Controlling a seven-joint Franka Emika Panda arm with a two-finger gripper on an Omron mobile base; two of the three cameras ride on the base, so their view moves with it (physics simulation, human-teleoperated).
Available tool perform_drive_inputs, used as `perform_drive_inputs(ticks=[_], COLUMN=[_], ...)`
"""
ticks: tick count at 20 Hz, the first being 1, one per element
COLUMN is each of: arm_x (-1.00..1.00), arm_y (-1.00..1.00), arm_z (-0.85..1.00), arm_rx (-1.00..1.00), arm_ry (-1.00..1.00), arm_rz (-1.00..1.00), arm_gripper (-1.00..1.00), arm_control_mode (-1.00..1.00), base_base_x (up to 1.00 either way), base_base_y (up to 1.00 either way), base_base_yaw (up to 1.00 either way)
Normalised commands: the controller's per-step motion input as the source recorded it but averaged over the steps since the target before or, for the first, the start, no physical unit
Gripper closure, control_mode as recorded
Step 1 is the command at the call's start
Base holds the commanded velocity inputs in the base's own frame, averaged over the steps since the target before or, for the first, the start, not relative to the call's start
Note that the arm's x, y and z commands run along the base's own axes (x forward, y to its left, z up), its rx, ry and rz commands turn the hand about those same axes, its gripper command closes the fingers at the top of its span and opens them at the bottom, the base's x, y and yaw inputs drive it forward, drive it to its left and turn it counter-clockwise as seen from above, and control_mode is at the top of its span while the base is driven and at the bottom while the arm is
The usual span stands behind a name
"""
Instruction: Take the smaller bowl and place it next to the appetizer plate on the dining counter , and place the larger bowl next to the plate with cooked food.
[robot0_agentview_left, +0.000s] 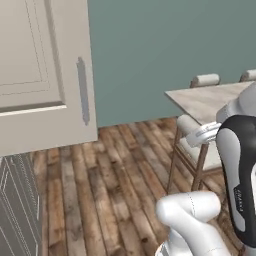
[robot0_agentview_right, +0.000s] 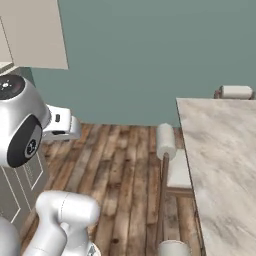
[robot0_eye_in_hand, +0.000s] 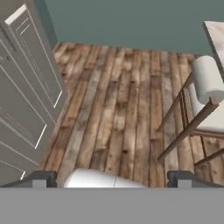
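The gripper (robot0_eye_in_hand: 112, 179) is spread wide and nothing is held. A stool (robot0_eye_in_hand: 205, 100) is seen beyond the right fingertip (robot0_eye_in_hand: 183, 178); the dining counter (robot0_agentview_right: 220, 150) is seen from the right base view.

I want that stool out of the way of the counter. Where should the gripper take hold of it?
Probably the stool's wooden post under its rolled back: slim and straight, while the roll looks too thick for two fingers. Come from the open floor side, away from the counter, straddling the post.
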Motion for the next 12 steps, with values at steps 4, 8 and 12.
perform_drive_inputs(ticks=[4, 8, 12], arm_x=[0.00, 0.00, 0.00], arm_y=[0.00, 0.00, 0.00], arm_z=[0.00, 0.00, 0.00], arm_rx=[0.00, 0.00, 0.00], arm_ry=[0.00, 0.00, 0.00], arm_rz=[0.00, 0.00, 0.00], arm_gripper=[-1.00, -1.00, -1.00], arm_control_mode=[1.00, 1.00, 1.00], base_base_x=[0.99, 0.92, 0.51], base_base_y=[0.00, -0.05, -0.15], base_base_yaw=[0.34, 0.33, 0.31])
